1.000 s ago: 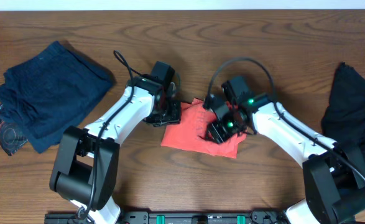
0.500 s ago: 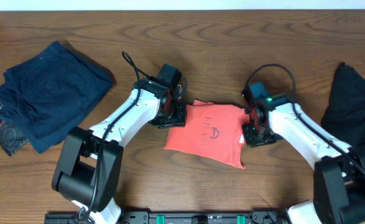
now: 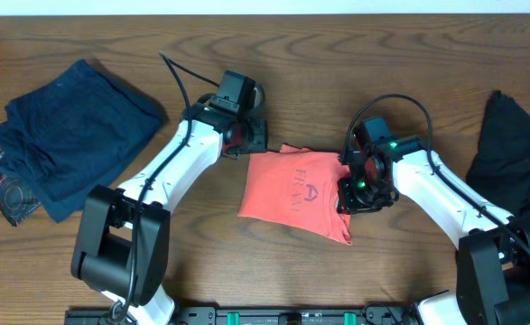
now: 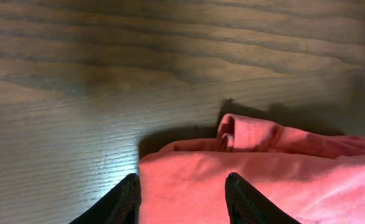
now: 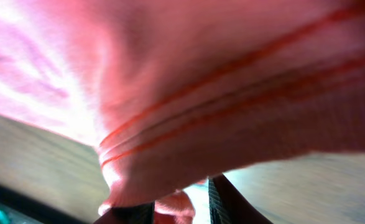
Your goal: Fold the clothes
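A red shirt (image 3: 293, 191) with dark lettering lies spread flat on the wooden table in the middle of the overhead view. My left gripper (image 3: 246, 140) hovers just past the shirt's far left corner. In the left wrist view its fingers (image 4: 183, 190) are open and empty over the red cloth (image 4: 263, 180). My right gripper (image 3: 353, 191) is at the shirt's right edge. In the right wrist view its fingers (image 5: 179, 208) are part open around a bunched fold of the red shirt (image 5: 219, 93), which is lifted close to the camera.
A pile of dark blue clothes (image 3: 66, 135) lies at the far left. A black garment (image 3: 513, 153) lies at the right edge. Bare wooden table (image 3: 246, 262) surrounds the shirt.
The right gripper pulled the shirt's right side out, spreading it flat, then shifted slightly back left. The left gripper drew away from the shirt's left corner, toward the far side.
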You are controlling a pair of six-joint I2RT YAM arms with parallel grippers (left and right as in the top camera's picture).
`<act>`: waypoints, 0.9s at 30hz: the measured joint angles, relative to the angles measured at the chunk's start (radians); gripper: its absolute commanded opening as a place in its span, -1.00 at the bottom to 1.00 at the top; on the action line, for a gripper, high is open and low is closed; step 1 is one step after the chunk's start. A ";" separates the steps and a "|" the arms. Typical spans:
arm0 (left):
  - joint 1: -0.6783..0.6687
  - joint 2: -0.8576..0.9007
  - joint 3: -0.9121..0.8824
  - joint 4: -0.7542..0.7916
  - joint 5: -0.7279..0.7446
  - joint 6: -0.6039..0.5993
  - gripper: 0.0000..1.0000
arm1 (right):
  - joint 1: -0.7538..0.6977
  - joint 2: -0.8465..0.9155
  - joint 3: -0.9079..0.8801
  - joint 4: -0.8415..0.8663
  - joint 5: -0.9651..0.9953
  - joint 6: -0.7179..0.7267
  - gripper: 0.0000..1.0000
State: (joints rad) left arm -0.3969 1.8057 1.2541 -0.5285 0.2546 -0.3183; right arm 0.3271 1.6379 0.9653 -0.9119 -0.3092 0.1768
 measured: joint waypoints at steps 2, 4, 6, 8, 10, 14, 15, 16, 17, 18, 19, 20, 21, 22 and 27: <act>-0.010 0.008 0.000 0.007 0.000 0.005 -0.08 | 0.000 0.000 0.000 0.003 -0.020 -0.002 -0.43; -0.016 0.029 0.001 0.010 0.001 0.005 -0.08 | 0.001 0.000 -0.001 0.005 -0.023 -0.002 -0.42; -0.017 0.074 0.001 0.010 0.000 0.005 -0.09 | 0.006 0.000 -0.009 0.010 -0.011 0.000 -0.37; -0.017 0.114 0.001 0.008 0.000 0.005 -0.24 | 0.012 0.000 -0.026 0.024 0.009 0.005 -0.31; -0.017 0.151 0.001 -0.007 0.000 0.003 -0.39 | 0.016 0.000 -0.054 0.066 0.034 0.013 -0.30; -0.016 0.169 0.010 -0.066 -0.006 0.007 -0.71 | 0.016 0.000 -0.132 0.211 0.063 0.028 -0.44; -0.016 0.169 0.010 -0.091 -0.008 0.007 -0.79 | 0.016 0.000 -0.150 0.253 0.063 0.032 -0.47; -0.016 0.169 0.011 -0.121 -0.011 0.008 -0.83 | 0.016 -0.002 -0.161 0.283 0.057 0.036 -0.48; -0.016 0.169 0.014 -0.157 -0.014 0.011 -0.88 | 0.016 -0.010 -0.175 0.323 0.056 0.041 -0.48; -0.016 0.169 0.017 -0.188 -0.017 0.008 -0.88 | 0.016 -0.014 -0.182 0.357 0.063 0.046 -0.46; -0.016 0.169 0.019 -0.229 -0.019 0.008 -0.88 | 0.016 -0.016 -0.186 0.386 0.074 0.052 -0.44; -0.016 0.169 0.019 -0.272 -0.021 0.006 -0.87 | 0.016 -0.016 -0.188 0.418 0.096 0.060 -0.36; -0.016 0.169 0.019 -0.313 -0.022 0.000 -0.88 | 0.016 -0.016 -0.189 0.451 0.122 0.069 -0.28; -0.016 0.169 0.018 -0.361 -0.023 -0.018 -0.88 | 0.016 -0.016 -0.190 0.491 0.160 0.074 -0.24; -0.019 0.174 0.010 -0.517 -0.024 -0.101 -0.87 | -0.005 -0.014 -0.174 0.662 0.307 0.044 -0.10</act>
State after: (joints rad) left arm -0.4156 1.9793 1.2636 -1.0451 0.2306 -0.4198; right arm 0.3218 1.6241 0.7910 -0.2501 -0.0025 0.2211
